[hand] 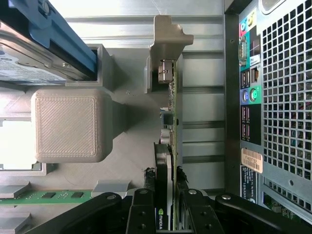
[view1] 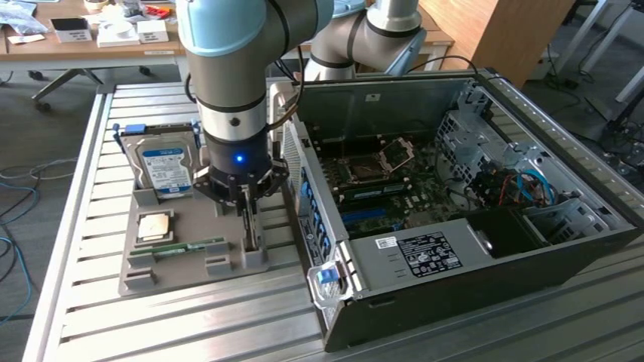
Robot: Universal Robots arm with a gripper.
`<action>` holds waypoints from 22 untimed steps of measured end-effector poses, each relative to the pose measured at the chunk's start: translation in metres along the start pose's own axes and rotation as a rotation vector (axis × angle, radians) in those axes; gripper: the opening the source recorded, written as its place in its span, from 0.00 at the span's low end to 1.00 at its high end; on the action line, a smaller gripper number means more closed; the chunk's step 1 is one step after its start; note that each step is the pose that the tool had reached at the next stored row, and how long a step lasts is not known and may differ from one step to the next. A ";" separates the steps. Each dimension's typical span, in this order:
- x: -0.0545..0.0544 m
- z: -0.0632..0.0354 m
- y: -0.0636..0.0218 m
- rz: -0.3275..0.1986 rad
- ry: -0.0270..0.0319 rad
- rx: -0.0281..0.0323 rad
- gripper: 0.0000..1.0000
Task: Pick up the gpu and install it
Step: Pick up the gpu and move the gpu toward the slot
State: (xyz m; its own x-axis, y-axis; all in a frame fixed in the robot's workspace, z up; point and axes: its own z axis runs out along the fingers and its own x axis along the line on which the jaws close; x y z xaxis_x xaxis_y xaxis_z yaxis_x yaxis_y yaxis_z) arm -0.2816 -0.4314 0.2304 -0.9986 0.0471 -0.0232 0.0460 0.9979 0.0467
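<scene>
While the tool (view1: 244,204) is clamped on the gpu (hand: 171,112), the card sits in its tray (view1: 171,271); not lifted, not installed in the case (view1: 483,302).

Grey arm (view1: 229,90), pale blue cap (view1: 252,26), black fingers (hand: 141,214), blue light (view1: 238,159)

Light: bright and even, like daylight, all over the table (view1: 201,324) around the case (view1: 473,249).
Inside the case: a little dimmer, but still well lit.
Glare: in the wrist view, the table slats beside the case are washed out white. The chip (hand: 12,141), far from the case, is too.
Shadows: soft and faint on the tray (view1: 141,279) beside the case.
Glow: one blue dot on the arm (view1: 238,158).
Darkest: the gripper (hand: 165,195) and the gpu (hand: 162,170) edge it pinches, near the case.
</scene>
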 end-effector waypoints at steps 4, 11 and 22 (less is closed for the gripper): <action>0.000 -0.0027 0.0001 0.000 -0.0002 -0.0001 0.27; 0.000 -0.0089 0.0004 0.000 -0.0001 0.0000 0.27; -0.001 -0.0291 0.0014 -0.002 -0.0001 -0.0001 0.27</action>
State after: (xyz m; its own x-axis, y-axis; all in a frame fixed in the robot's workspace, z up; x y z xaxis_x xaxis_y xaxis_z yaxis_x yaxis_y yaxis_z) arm -0.2816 -0.4314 0.2595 -0.9987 0.0454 -0.0233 0.0442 0.9979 0.0467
